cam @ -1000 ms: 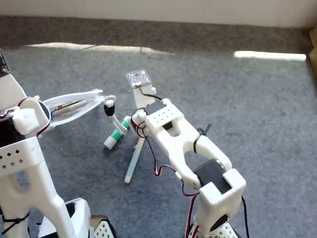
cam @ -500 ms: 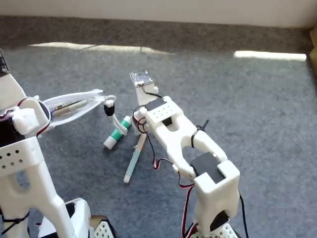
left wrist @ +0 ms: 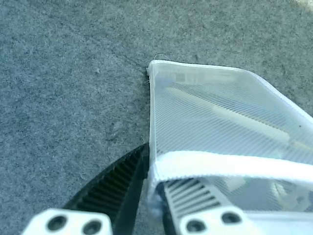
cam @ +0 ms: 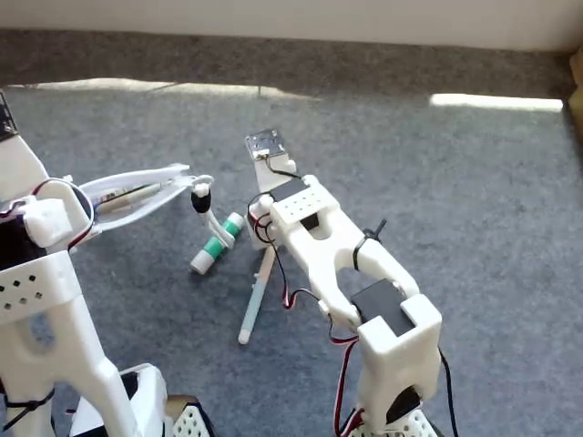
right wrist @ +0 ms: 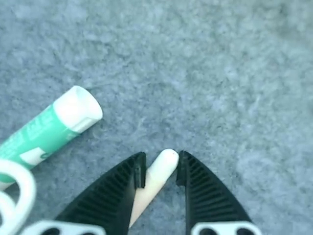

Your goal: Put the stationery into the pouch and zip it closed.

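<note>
high view: a grey, felt-like desk [cam: 474, 237] carries a see-through mesh pouch [cam: 137, 196] at the left, held off the felt. a green-and-white glue stick [cam: 214, 246] and a slim pale pen [cam: 255, 305] lie mid-desk, near each other but apart. wide bare felt spreads to the right.

left wrist view: the left gripper [left wrist: 149, 164], ribbed black, is clenched on the pouch's white hem, with bare felt past the pouch's corner.

right wrist view: the right gripper [right wrist: 159, 164] is closing around the pen's rounded tip, with the glue stick lying near.
</note>
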`<state>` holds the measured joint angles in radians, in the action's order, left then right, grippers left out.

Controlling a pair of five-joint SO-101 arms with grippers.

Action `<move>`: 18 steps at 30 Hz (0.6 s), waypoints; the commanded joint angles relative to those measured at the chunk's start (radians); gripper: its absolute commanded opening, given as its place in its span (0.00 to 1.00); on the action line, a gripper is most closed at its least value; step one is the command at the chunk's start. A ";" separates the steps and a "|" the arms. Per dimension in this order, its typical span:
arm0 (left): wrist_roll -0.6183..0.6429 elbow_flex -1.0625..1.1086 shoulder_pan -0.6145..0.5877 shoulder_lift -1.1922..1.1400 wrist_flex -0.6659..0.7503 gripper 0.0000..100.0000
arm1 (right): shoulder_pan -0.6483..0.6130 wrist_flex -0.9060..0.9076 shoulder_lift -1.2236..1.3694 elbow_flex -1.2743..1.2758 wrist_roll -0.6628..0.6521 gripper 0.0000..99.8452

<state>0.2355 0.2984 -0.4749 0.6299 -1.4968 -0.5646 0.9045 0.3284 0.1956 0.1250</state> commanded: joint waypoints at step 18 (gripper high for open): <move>0.008 0.004 0.016 0.001 0.020 0.01 | -0.025 0.134 -0.033 -0.084 -0.087 0.01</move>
<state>0.2355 0.2984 -0.4749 0.6299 -1.4968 -0.5646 0.9751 0.3284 0.1818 0.0529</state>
